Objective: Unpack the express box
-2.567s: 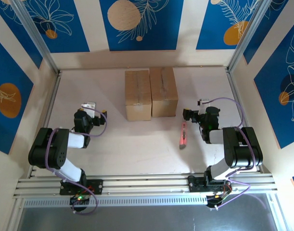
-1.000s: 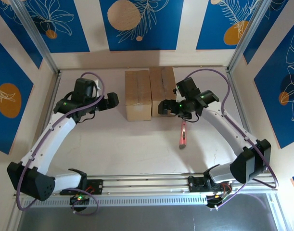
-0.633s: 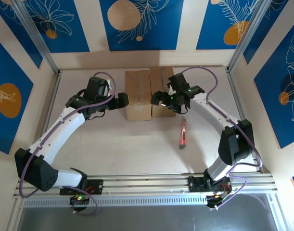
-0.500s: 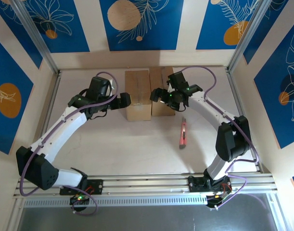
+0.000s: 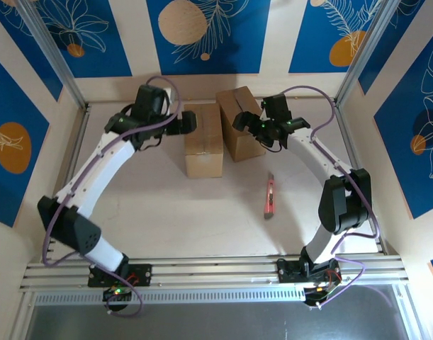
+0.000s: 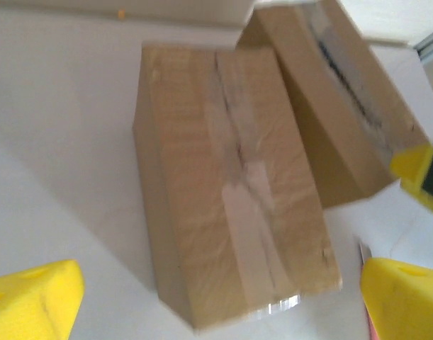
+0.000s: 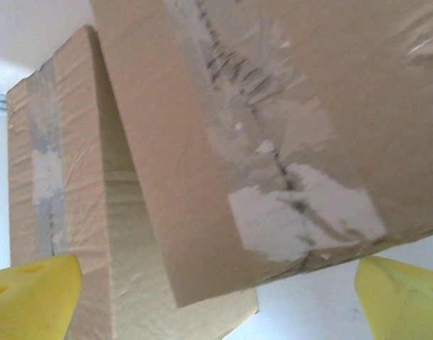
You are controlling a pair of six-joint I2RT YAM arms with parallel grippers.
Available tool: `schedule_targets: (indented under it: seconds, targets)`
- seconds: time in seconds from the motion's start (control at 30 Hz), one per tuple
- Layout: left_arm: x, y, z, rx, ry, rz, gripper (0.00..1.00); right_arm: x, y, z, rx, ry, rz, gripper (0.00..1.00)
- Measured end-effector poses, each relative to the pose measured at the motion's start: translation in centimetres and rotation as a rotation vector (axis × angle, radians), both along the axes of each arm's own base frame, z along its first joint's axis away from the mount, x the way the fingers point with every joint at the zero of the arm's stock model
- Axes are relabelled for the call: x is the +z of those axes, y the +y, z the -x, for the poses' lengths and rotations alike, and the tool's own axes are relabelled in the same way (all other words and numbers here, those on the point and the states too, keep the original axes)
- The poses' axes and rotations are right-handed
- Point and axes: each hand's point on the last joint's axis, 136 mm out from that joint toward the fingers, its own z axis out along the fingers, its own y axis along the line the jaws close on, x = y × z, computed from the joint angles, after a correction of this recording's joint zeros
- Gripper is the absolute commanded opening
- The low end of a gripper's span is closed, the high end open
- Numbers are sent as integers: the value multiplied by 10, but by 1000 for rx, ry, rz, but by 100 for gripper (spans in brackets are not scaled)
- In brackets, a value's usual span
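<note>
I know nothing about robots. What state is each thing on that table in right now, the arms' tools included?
Left cardboard box: taped shut, lying flat.
Right cardboard box: taped shut, turned askew to the left one.
Utility knife: lying on the table, apart from both tools.
Left tool: open, by the left box.
Right tool: open, at the right box.

Two cardboard boxes sit at the far middle of the table. The left box lies square to the edges. The right box lies skewed, its far end just beside the left box and its near end angled off to the right. A box cutter lies nearer, to their right.
</note>
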Motion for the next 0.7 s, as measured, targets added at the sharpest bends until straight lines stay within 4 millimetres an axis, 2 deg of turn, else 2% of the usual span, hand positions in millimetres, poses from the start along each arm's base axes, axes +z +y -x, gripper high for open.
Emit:
schedule_targets:
  seconds: [0.1,0.17,0.27,0.37,0.53,0.7]
  targets:
    - [10,-1,-43,-24,-39,-20,100,8,17,20,55,-1,-17,99]
    - [7,-2,-70,-47,-48,-25,100,16,28,34,96,-8,-31,99]
    - [-10,-7,-109,-99,-52,-32,100,24,44,53,148,-12,-54,99]
    - [-34,-17,-137,-161,-47,-39,100,24,50,59,166,-3,-64,99]
    - [-69,-35,-160,-264,-43,-27,100,21,55,63,172,13,-68,99]
    - [-87,-48,-173,-324,-68,-6,100,9,64,65,185,48,-67,99]
